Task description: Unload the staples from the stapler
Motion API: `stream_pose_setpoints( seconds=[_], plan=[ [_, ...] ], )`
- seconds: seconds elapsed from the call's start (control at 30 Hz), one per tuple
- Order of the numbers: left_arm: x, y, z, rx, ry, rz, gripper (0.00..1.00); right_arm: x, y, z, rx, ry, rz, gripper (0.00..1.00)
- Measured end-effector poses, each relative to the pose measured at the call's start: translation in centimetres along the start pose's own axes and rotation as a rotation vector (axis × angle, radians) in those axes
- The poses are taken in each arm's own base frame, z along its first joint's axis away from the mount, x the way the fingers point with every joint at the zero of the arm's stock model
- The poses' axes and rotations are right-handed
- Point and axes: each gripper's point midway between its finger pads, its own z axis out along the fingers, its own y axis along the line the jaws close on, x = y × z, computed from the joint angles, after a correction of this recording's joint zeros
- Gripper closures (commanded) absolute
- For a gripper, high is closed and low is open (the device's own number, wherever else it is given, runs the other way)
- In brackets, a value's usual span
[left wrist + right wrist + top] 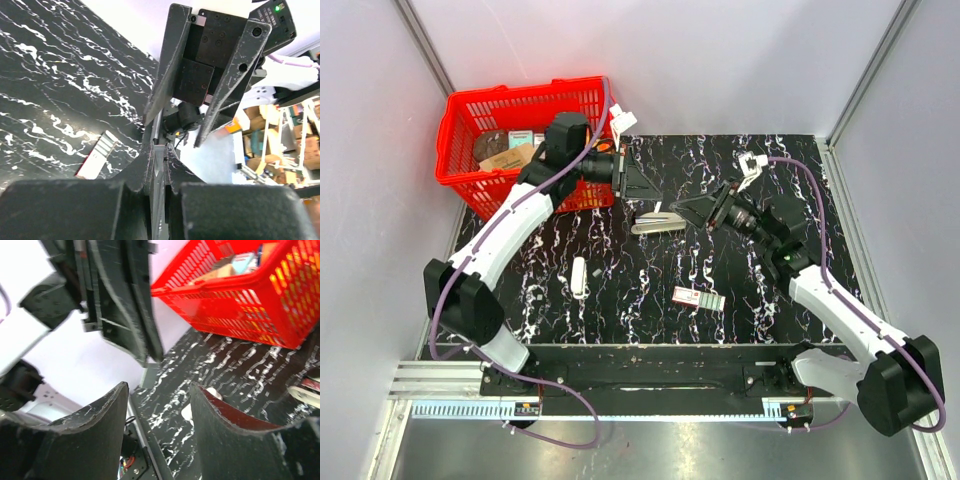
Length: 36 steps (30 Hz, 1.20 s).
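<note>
Clamping down near-shut, the left gripper (157,167) has its fingers (135,175) pinched on a thin silver strip of the stapler (657,224). The strip runs up btwn the pads in the left wrist view, w/ no visible gap either side.

Right gripper (157,390): jaws stand well apart, nothing btwn them. Its wrist view shows tabletop and a small white bit in the gap, too blurred to name. In the left wrist view the R fingers splay in a V just above the strip. Can't tell if they touch it. From the top view the R fingertips sit just beside the stapler's right end.

Stapler lies approx mid-table (620,320), toward the far side, btwn the two grippers. Its long axis runs roughly L–R across the top view, w/ the right end tilted slightly away from the arm bases. A paler bit sticks up on its far side next to the L fingertips. Can't tell how far it's hinged open.

Other items:
- white bar (579,277), nearer the bases, left of centre
- red-and-white box (698,297), near side, right of centre
- red basket (460,165), far left corner
</note>
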Motion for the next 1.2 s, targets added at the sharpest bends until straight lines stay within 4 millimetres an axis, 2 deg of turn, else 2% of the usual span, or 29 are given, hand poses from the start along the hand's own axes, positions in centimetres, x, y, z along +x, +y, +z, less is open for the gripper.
stream_pose_setpoints(
  seconds=[0.13,0.33,0.6,0.9,0.97,1.07,1.2],
  plan=[
    [-0.4,-0.4,0.1,0.048,-0.009,-0.049,0.97,-0.9,1.6,0.4,-0.083,-0.027,0.016,0.42],
    [-1.2,-1.1,0.1,0.078,-0.025,-0.036,0.97,-0.3,1.6,1.3,-0.113,-0.01,0.064,0.45],
    [-1.3,-1.1,0.1,0.077,-0.03,-0.034,0.98,0.1,3.0,1.7,-0.156,-0.002,0.066,0.62],
    [-1.1,-0.7,0.1,0.063,-0.028,-0.026,0.97,0.4,2.3,2.3,-0.146,0.0,0.096,0.79],
    [-1.1,-0.7,0.1,0.062,-0.028,-0.024,0.9,0.3,2.3,2.4,-0.148,-0.002,0.101,0.84],
    [-1.1,-0.6,0.1,0.061,-0.028,-0.012,0.69,0.4,2.2,2.5,-0.145,-0.002,0.11,0.87],
    [-0.6,0.4,-0.1,0.019,-0.021,-0.012,0.59,0.9,1.6,2.4,-0.116,0.017,0.11,0.87]
  ],
)
